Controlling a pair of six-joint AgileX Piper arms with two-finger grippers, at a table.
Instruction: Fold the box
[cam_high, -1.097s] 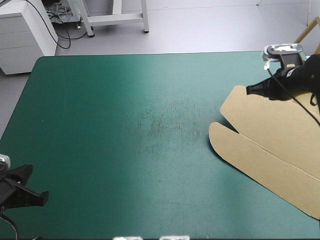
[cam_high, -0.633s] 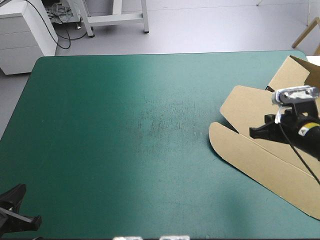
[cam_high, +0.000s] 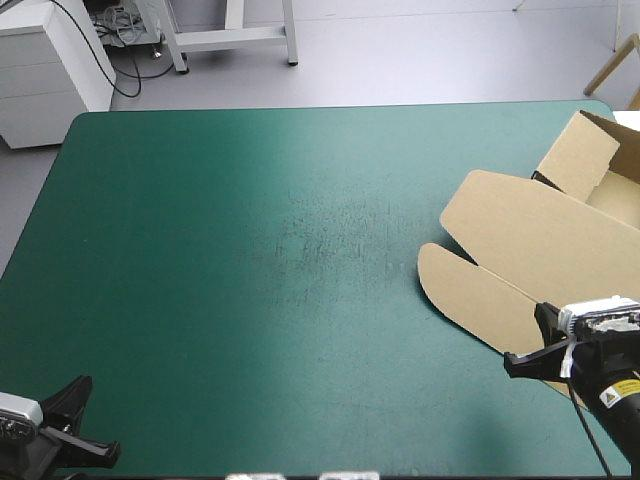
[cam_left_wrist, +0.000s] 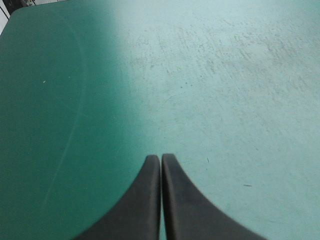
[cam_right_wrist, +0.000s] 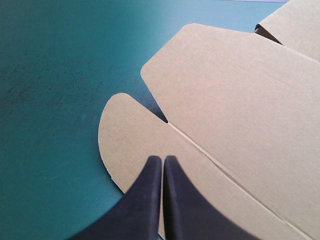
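Note:
The brown box lies at the table's right side, its lid panel flat and a rounded flap pointing toward the table's middle. Raised walls stand at its far right end. My right gripper is shut and holds nothing. It hovers at the box's near edge, and in the right wrist view its tips are over the rounded flap, with the lid panel ahead. My left gripper is at the near left corner, shut over bare cover, far from the box.
The teal-green cover runs from the box to the left edge, with scuff marks near its middle. The box reaches past the table's right side. Both grippers sit close to the table's near edge.
My right gripper has travelled from the box's far end toward the near edge, uncovering the raised walls. My left gripper shifted slightly at the near left corner. The box has not moved.

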